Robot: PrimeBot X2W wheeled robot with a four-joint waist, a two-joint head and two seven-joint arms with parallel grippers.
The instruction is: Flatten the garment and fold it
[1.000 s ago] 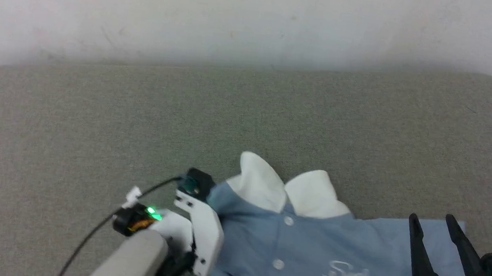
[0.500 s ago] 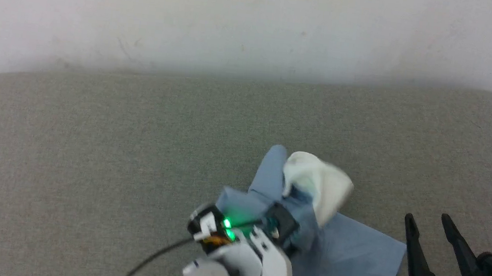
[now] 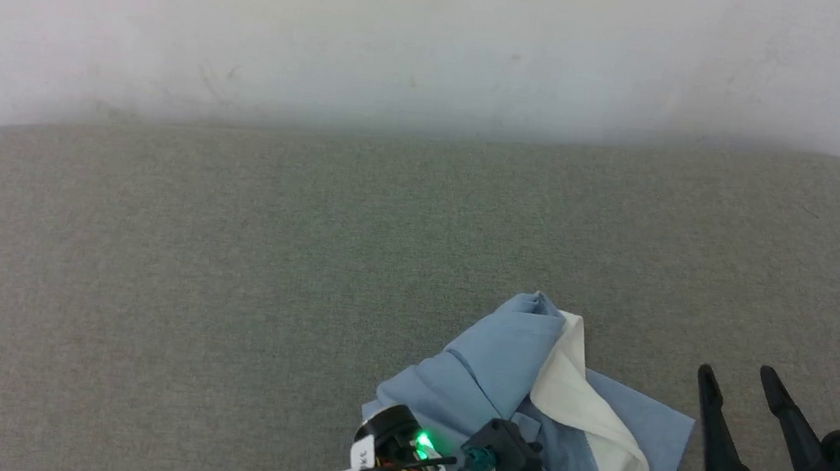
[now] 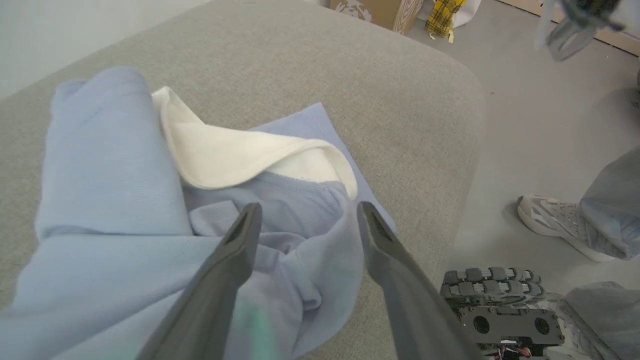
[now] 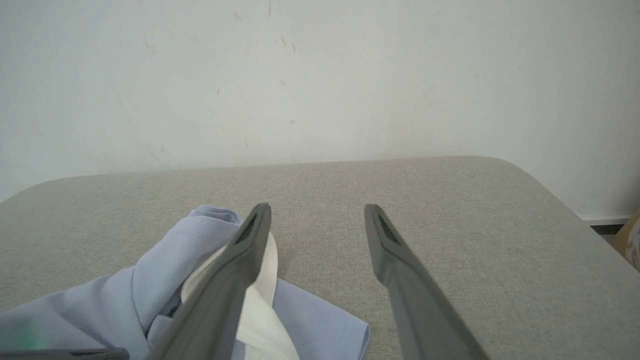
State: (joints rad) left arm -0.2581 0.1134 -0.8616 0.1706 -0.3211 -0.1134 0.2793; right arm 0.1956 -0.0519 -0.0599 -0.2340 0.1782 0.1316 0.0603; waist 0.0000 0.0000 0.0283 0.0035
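Zero clean folds on show. Garment (image 3: 500, 361) sits as a rumpled heap at the near edge of the grey padded surface (image 3: 231, 247), right of centre in the head view, between the two arms. White collar (image 3: 580, 416) is flipped over and draped on top of the blue bulk. One flat blue panel (image 3: 652, 439) pokes out from under the heap toward the right gripper. Buttons and chest logo aren't visible, so can't tell which face is up.

Left gripper (image 4: 308, 206): fingers spread wide, poised right over the bunched cloth just below the collar. Fabric lies under and between them, nothing pinched. Right gripper (image 3: 737, 372): fingers also apart, empty, just beside the garment's right edge, over bare surface. In its wrist view one finger overlaps the collar; can't tell if it touches.

Progress call: low. Flattening isn't done: sleeves, hem and shoulders are buried in the lump, no outline readable. Fold not started in any usable form; what's there reads as a collapse, not a crease. Left to do, as I judge it: find two corners or shoulders, grip, spread the thing flat further back on the surface, smooth, then fold the sides in and halve it.
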